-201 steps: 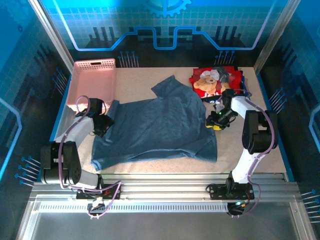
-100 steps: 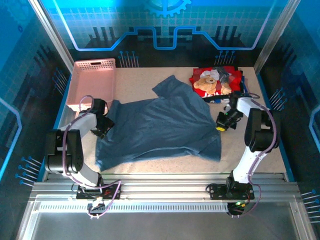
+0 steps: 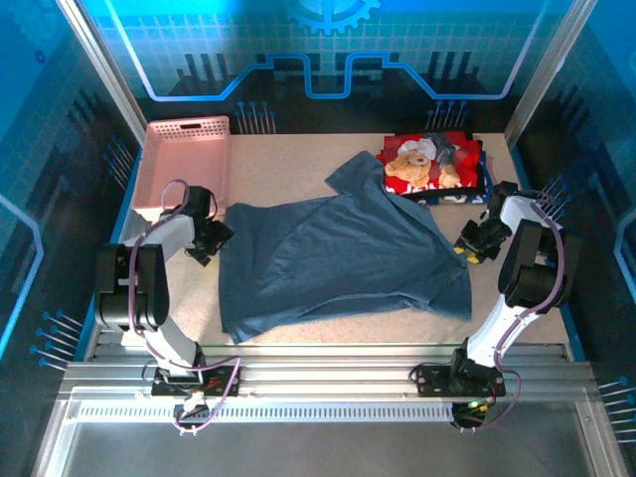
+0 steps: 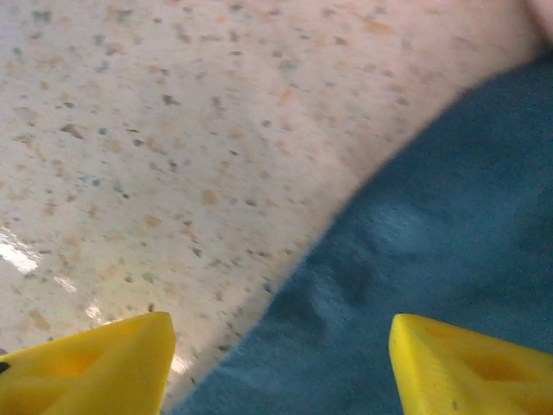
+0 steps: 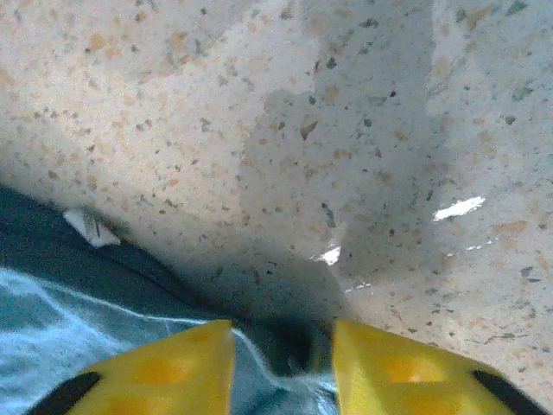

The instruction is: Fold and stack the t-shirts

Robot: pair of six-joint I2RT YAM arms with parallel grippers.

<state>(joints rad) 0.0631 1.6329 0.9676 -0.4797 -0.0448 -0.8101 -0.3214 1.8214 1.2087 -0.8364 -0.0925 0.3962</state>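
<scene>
The slate-blue t-shirt (image 3: 338,253) is lying spread mid-surface (image 3: 298,159), having slid toward 3 o'clock, with the left fingers (image 4: 86,363) hanging released over its 9 o'clock edge and the right fingers (image 5: 164,363) straddling its 3 o'clock hem, grip unclear, so positioning seems nearly finished.

The slate-blue t-shirt (image 3: 338,253) is soft, matt cloth, lightly creased. The folded red t-shirt (image 3: 429,164) is printed cloth. The tabletop (image 3: 288,159) is smooth and stone-speckled, with small glossy glints. The pink basket (image 3: 189,126) is moulded plastic lattice. The fingers (image 4: 86,363) of the left gripper (image 4: 276,367) are matt yellow plastic. Rails (image 3: 318,383) along the near edge are ribbed bare metal.
</scene>
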